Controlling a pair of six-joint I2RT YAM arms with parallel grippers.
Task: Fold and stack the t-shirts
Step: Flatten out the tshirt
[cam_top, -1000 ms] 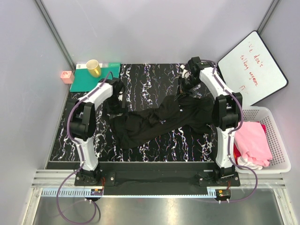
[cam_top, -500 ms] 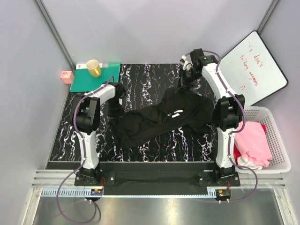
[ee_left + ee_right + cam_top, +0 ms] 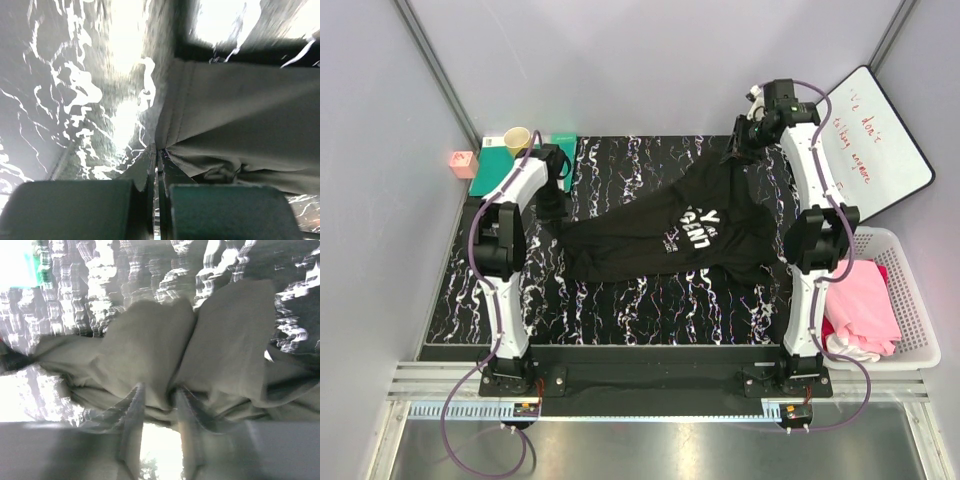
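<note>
1. Across the middle of the marbled tabletop (image 3: pixel 650 310), the black t-shirt (image 3: pixel 650 245) hangs stretched on a slant, from the left-centre up to the far right corner.
2. Its white lettering (image 3: pixel 695 228) faces up on the chest, tilted with the cloth.
3. The left gripper (image 3: pixel 156 159) is clamped on the shirt's left end. The wrist view shows the two fingers pressed together, with a stitched hem edge running out from between them.
4. The right gripper (image 3: pixel 156 402) is letting go of a bunched fold at the shirt's far right end, the fingers just apart with a clear gap between them. That end is raised above the table, close to the far edge.
5. The shirt's lower edge sags and rests on the marble toward the right (folds gather there, near the right arm's elbow).
6. Bare marble shows along the near edge, between the shirt and the arm bases. More shows at the far middle, between the two wrists.
7. Off the table's right edge sits a white basket (image 3: pixel 918 300) holding a pink t-shirt (image 3: pixel 860 300), well apart from the black one.
8. A whiteboard (image 3: pixel 860 140) leans at the far right, close behind the right wrist.
9. At the far left corner lies a teal mat (image 3: pixel 495 172) with a yellow cup (image 3: pixel 517 141) on it and a pink block (image 3: pixel 462 163) just beside it, near the left wrist.
</note>
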